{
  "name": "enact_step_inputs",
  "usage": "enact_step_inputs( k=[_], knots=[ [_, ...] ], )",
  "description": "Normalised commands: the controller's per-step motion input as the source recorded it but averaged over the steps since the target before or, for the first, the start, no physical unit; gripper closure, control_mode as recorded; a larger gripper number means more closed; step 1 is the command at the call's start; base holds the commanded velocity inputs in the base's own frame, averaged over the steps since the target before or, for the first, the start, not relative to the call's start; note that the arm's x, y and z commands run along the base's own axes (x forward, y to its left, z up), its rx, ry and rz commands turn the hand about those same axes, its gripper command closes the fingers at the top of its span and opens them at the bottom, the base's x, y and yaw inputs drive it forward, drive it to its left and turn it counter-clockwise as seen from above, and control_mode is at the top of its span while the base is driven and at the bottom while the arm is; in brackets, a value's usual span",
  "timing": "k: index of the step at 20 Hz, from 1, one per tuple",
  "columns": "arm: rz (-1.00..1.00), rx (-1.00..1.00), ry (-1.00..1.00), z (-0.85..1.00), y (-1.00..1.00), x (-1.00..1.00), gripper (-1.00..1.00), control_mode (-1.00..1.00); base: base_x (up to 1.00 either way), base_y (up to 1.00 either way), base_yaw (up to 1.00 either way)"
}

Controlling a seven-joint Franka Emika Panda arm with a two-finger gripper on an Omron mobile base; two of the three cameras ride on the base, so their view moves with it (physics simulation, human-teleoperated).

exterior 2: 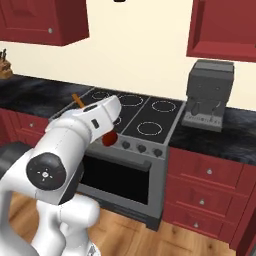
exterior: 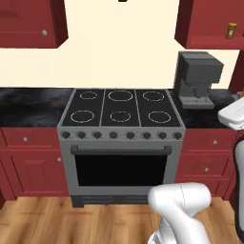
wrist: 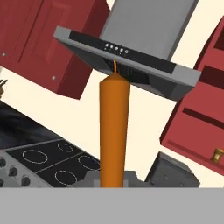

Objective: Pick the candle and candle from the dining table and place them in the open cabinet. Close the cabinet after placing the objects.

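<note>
My gripper [wrist: 111, 181] is shut on the thin orange taper candle [wrist: 113, 131], which rises straight up the middle of the hand view. In the right base view the hand [exterior 2: 95, 119] hovers over the stove's front left corner; the taper's orange tip [exterior 2: 77, 100] sticks out behind it and its dark red stand [exterior 2: 110, 138] below it. The dark red wall cabinet [wrist: 205, 109] stands open at the right, and the squat tan-yellow candle [wrist: 217, 155] sits on its shelf. The left base view shows that candle [exterior: 232, 31] in the cabinet [exterior: 209, 24] at top right. The dining table is out of view.
A grey stove [exterior: 121, 112] with several burners fills the black counter's middle, with a steel hood [wrist: 131, 48] above. A grey coffee machine [exterior: 198, 78] stands on the counter below the open cabinet. A closed red wall cabinet [exterior: 28, 21] hangs at upper left.
</note>
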Motion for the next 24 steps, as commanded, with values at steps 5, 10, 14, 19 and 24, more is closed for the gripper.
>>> enact_step_inputs(
  k=[5, 10, 14, 19, 24],
  knots=[
    [0.00, 0.00, 0.00, 0.00, 0.00, 0.00, 1.00, 1.00, 0.19, -0.17, -0.01],
    [0.00, 0.00, 0.00, 0.00, 0.00, 0.00, 1.00, 1.00, 0.41, -0.76, 0.00],
    [0.00, 0.00, 0.00, 0.00, 0.00, 0.00, 1.00, 1.00, 0.60, -0.74, 0.00],
    [0.00, 0.00, 0.00, 0.00, 0.00, 0.00, 1.00, 1.00, 0.77, -0.18, 0.00],
    [0.00, 0.00, 0.00, 0.00, 0.00, 0.00, 1.00, 1.00, 0.70, -0.07, 0.00]
  ],
)
